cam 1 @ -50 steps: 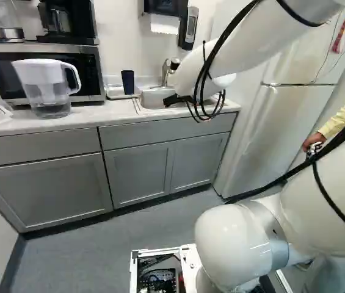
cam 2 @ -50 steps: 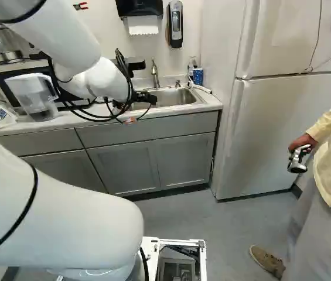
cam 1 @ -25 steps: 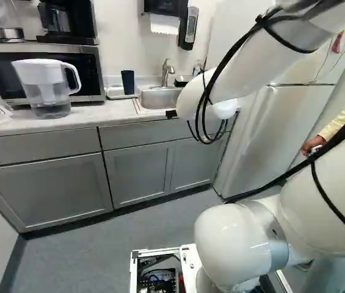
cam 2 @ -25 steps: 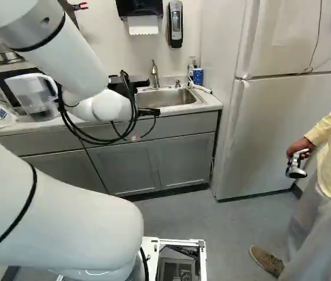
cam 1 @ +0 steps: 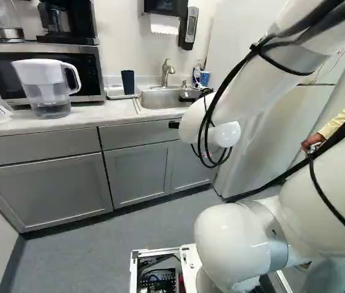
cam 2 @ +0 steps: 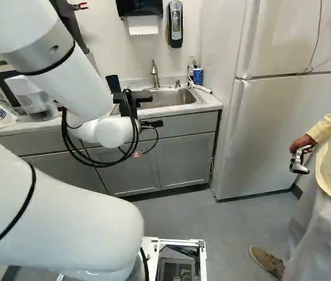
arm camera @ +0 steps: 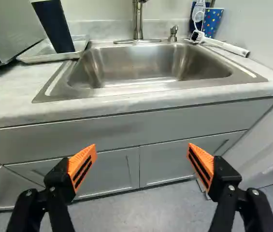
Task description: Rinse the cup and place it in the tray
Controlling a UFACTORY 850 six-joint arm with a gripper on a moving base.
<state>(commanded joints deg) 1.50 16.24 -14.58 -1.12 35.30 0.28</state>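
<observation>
Behind the arm's wrist in the right base view, my gripper [cam 2: 142,98] is partly hidden in front of the sink. In the wrist view the gripper [arm camera: 142,159] is open, its two orange pads wide apart with nothing between them. A dark blue cup [arm camera: 56,25] stands on a pale tray [arm camera: 30,57] on the counter, beyond the fingers and beside the sink basin [arm camera: 136,65]. The same cup [cam 1: 127,82] and tray [cam 1: 114,93] show left of the sink in the left base view.
The faucet [cam 1: 167,72] rises behind the basin. Right of it are a dotted blue cup [arm camera: 212,22] and a white brush [arm camera: 228,47]. A pitcher [cam 1: 45,88] stands before the microwave [cam 1: 87,67]. A fridge [cam 2: 282,129] and a person with a handheld device are at the right.
The arm has drawn back and down from the sink, uncovering the dotted blue cup in the left base view and the dark cup in the right base view. The base has not moved.
</observation>
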